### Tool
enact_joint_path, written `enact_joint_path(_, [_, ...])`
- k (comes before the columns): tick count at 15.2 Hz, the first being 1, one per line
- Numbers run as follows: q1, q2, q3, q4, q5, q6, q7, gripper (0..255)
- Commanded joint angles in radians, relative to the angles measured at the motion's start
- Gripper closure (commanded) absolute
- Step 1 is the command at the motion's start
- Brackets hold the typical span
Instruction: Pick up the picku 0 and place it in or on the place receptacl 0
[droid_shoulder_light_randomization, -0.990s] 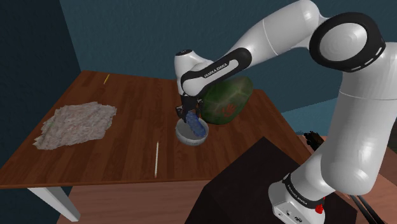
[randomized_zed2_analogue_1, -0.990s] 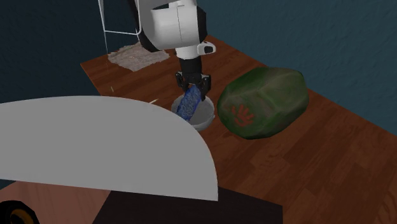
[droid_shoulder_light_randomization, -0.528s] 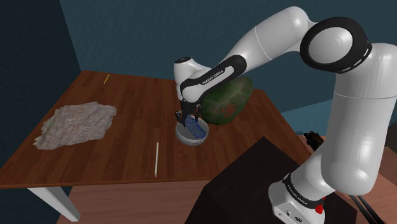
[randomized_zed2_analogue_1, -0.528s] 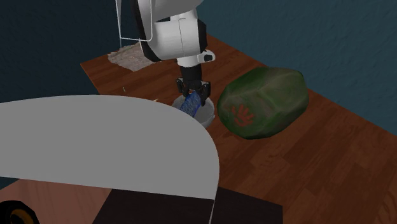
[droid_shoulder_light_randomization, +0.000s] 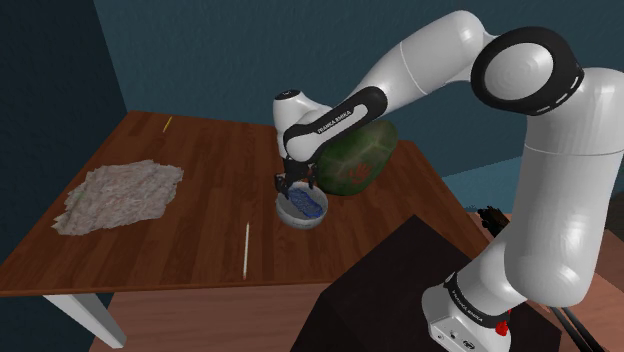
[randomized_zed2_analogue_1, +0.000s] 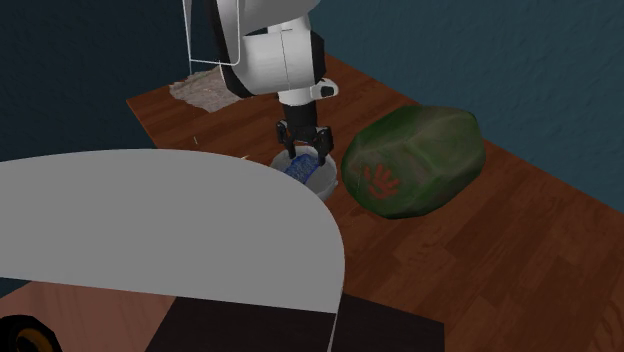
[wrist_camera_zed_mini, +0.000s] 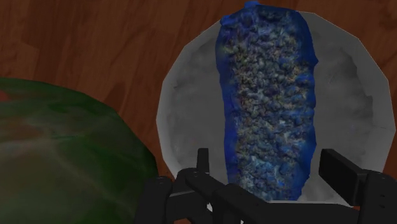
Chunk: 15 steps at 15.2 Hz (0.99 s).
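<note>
Wooden table (droid_shoulder_light_randomization: 200, 170): blue sponge (wrist_camera_zed_mini: 270, 102) in bowl (wrist_camera_zed_mini: 184, 108), gripper (wrist_camera_zed_mini: 270, 168) parted above

The shoulder view looks down from high beside the stand (droid_shoulder_light_randomization: 390, 290) at its lower right, across the wooden table (droid_shoulder_light_randomization: 200, 170) to the white bowl (droid_shoulder_light_randomization: 297, 217) at mid-frame. The second exterior view sits lower and nearer, behind a white arm link (randomized_zed2_analogue_1: 150, 230) that covers its lower left, and shares the bowl and the green lump (randomized_zed2_analogue_1: 415, 160) beside it. The wrist view looks straight down on both from close above.
</note>
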Motion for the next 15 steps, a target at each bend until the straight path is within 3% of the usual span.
enact_joint_path(1, [0.000,0.000,0.000,0.000,0.000,0.000,0.000,0])
enact_joint_path(3, [0.000,0.000,0.000,0.000,0.000,0.000,0.000,0])
enact_joint_path(7, [0.002,-0.060,0.016,0.052,0.026,-0.110,-0.017,0])
enact_joint_path(15, [0.002,-0.060,0.016,0.052,0.026,-0.110,-0.017,0])
